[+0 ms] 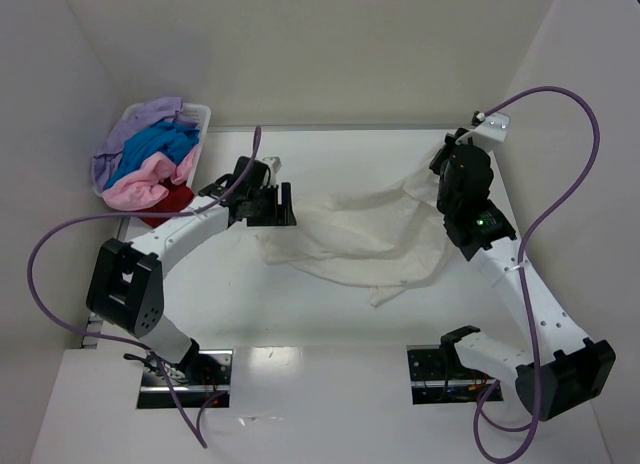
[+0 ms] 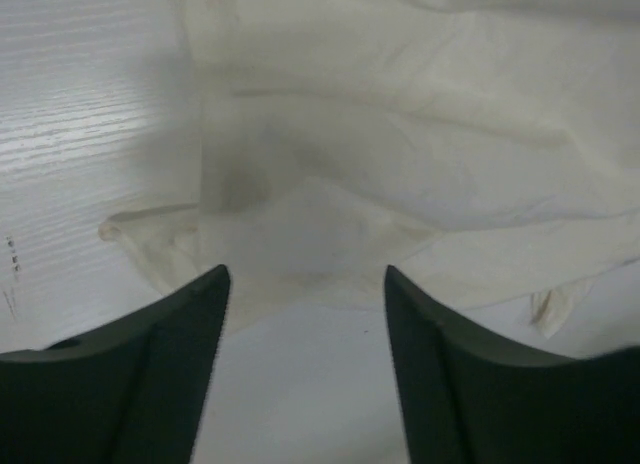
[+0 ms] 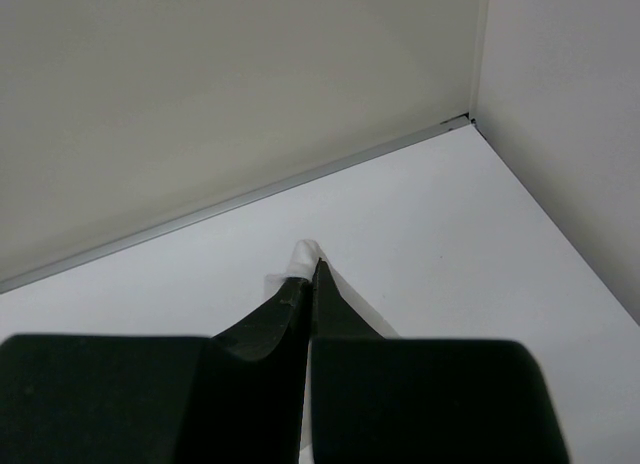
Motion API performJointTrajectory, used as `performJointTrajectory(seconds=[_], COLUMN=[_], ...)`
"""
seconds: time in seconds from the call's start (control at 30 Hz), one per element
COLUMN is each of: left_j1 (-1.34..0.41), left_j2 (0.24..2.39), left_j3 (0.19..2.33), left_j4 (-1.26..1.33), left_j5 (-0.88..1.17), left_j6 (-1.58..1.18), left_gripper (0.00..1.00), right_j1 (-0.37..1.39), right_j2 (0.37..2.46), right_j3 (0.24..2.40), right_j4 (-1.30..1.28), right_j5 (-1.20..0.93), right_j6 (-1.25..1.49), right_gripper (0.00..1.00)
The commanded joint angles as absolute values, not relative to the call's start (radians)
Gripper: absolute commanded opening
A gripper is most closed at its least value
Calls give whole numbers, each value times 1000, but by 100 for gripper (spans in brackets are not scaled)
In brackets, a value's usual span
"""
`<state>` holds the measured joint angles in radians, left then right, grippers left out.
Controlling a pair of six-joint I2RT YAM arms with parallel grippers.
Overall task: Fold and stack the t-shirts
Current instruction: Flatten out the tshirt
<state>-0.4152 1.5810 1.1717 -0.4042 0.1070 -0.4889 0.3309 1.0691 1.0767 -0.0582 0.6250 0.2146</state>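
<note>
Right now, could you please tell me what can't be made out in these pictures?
The right claw: top view, its own wrist covers the tips; wrist view shows only a white sliver there, so how much cloth is pinched is hidden.
The red shirt: top view, mostly buried under the pink shirt.
The cream shirt: left wrist view cuts it off at the top and right edges.

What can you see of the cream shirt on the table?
The cream shirt is plain, soft, thin-looking cloth, lying crumpled and partly spread across the middle of the white table. Its right end is pinched in the shut right pincer. The open left pincer is at its left edge, holding nothing.
</note>
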Motion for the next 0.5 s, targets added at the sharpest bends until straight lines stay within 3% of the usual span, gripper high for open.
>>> performJointTrajectory(seconds=[0.0,0.17,0.47], left_j1=[-413,-413,-413], left_j2=[1585,1585,1712], left_j3=[1144,1097,1104], left_j4=[-368,-359,-316], left_j5=[167,178,179], left_j6=[-466,-466,-466], left_gripper=[79,89,89], right_j1=[324,324,324], right_j2=[1057,1057,1055], right_j3=[1066,1066,1057], right_j4=[23,23,32], right_j5=[660,660,660], right_j6=[213,213,213], right_gripper=[0,0,0])
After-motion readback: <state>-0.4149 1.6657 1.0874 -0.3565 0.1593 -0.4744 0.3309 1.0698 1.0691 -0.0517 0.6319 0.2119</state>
